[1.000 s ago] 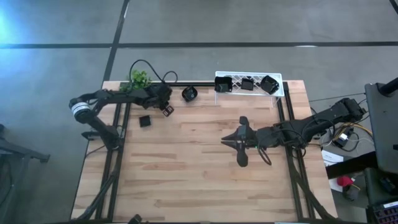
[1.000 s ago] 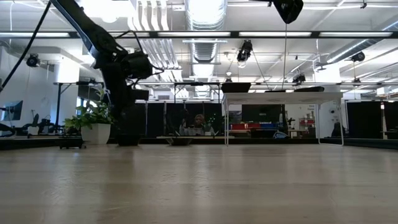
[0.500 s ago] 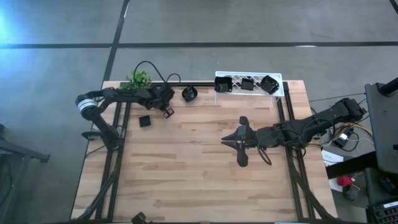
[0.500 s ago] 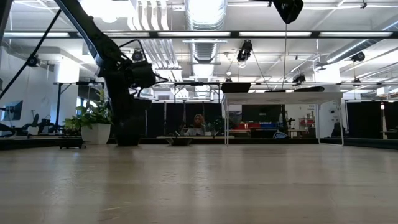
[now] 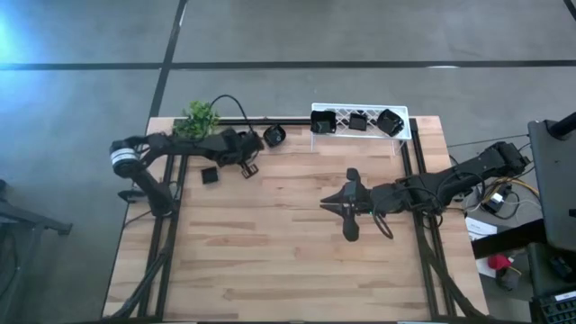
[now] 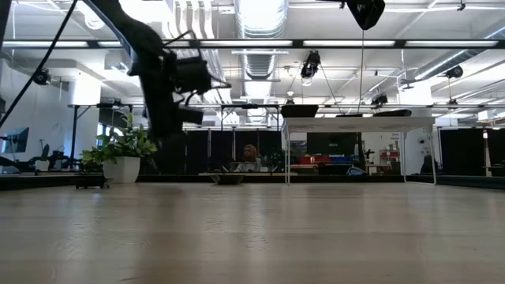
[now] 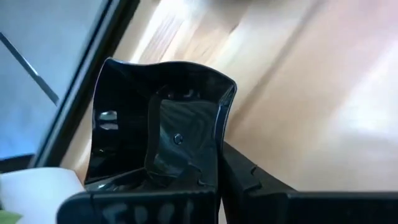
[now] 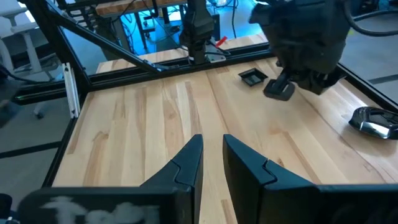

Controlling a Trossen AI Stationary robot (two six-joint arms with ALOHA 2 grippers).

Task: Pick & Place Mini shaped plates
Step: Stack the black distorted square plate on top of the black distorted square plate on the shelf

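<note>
My left gripper [image 5: 249, 167] is at the table's far left and is shut on a small black mini plate [image 7: 130, 124] with a wavy raised rim. The right wrist view shows this plate [image 8: 280, 90] low over the wood. Two more mini plates lie flat on the table, one [image 5: 210, 175] left of that gripper and one [image 5: 274, 135] by the far rail. Three others stand in the white rack [image 5: 360, 112]. My right gripper [image 5: 326, 207] hangs nearly shut over the middle of the table with nothing between its fingers. My left gripper pinches the plate's raised side wall [image 7: 219, 118]. One finger is inside the dish and the other finger [image 7: 249, 177] is outside it. The fingers slant down from the table's left. Whether the plate touches the wood, I cannot tell.
A small green plant [image 5: 200, 114] stands at the far left corner, behind my left arm. A black rail [image 5: 288, 120] runs along the far edge up to the rack. The near half of the table is bare wood [image 5: 270, 261].
My left gripper has moved a little toward the table's right edge. In the low view its wrist has shifted right and slightly up. The two loose plates and my right arm have kept still.
</note>
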